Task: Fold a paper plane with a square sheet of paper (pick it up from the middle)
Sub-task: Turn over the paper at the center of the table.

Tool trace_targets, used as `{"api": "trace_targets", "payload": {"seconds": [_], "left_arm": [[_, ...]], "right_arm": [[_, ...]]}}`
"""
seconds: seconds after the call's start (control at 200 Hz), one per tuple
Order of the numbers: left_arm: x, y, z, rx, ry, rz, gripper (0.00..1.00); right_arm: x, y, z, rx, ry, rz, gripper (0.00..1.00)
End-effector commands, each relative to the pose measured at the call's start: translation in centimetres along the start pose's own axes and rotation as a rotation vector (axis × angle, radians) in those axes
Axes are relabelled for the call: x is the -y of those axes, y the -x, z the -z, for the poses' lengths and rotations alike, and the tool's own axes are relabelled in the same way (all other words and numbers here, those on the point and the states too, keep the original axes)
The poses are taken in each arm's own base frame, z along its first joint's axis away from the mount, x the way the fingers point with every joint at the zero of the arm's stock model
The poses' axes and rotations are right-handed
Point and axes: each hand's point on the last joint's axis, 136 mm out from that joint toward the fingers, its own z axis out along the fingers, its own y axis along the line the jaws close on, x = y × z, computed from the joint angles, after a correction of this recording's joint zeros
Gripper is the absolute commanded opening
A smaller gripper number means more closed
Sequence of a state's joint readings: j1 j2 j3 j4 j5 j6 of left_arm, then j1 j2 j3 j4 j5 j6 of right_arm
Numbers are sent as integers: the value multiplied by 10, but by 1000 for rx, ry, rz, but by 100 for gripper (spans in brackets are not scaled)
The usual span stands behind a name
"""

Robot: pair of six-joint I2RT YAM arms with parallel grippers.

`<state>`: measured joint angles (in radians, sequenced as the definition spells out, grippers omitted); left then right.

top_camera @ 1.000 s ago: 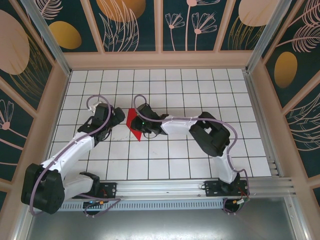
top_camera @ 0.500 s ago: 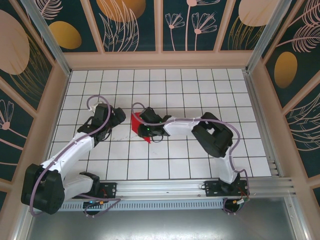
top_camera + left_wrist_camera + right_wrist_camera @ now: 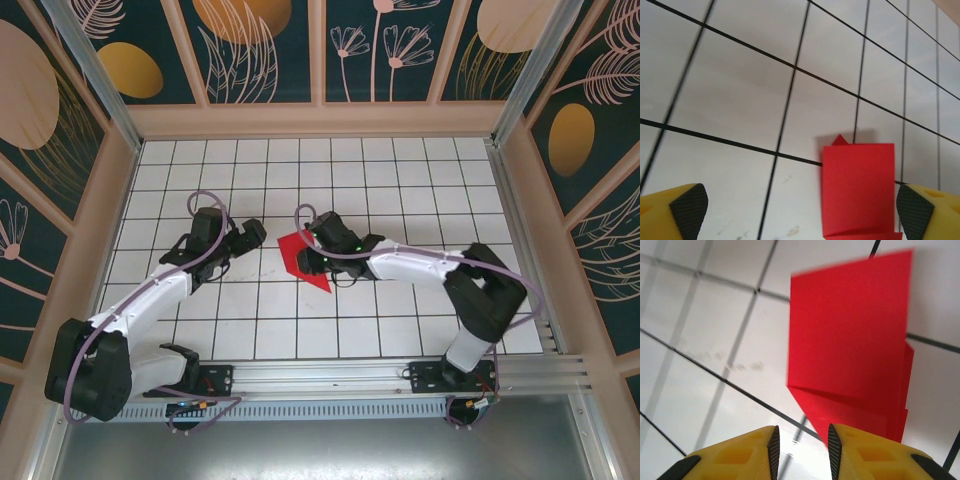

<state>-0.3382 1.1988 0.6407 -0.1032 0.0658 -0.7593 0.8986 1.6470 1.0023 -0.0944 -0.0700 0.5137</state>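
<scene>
The square sheet of paper is bright red and folded, lying on the white grid table a little left of centre. In the right wrist view the paper shows a broad flap with a crease and a pointed layer that runs under the right-hand finger. My right gripper sits at its near corner, jaws a little apart with only table between them. In the top view the right gripper is over the paper's right side. My left gripper is wide open, with the paper just ahead near its right finger. From above, the left gripper is just left of the paper.
The white grid table is walled by patterned panels on three sides. A metal rail carrying the arm bases runs along the near edge. Faint smudges mark the table near the left fingers.
The right arm has swung to the right and nearer, and the red paper went with it by about one cell. Its jaws stand slightly wider. The left gripper followed a little rightward.
</scene>
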Motion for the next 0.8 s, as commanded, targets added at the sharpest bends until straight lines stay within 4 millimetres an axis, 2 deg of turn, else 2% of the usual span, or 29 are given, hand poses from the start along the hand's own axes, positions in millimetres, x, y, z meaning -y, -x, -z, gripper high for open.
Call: {"api": "trace_targets", "payload": {"seconds": [0.0, 0.225, 0.505, 0.605, 0.791], "left_arm": [[17, -10, -2, -49, -121, 1, 98], [23, -29, -6, -120, -198, 62, 98], [24, -41, -11, -167, -233, 109, 98], [25, -44, -14, -184, -233, 109, 97], [20, -52, -23, -231, -185, 79, 99]], "right_arm": [[12, 11, 2, 87, -35, -246, 34], [18, -10, -17, 38, -39, -358, 31], [25, -9, -35, 30, -84, -386, 29], [35, -7, -38, 52, -126, -389, 28], [47, -16, -46, 15, -138, -419, 26]]}}
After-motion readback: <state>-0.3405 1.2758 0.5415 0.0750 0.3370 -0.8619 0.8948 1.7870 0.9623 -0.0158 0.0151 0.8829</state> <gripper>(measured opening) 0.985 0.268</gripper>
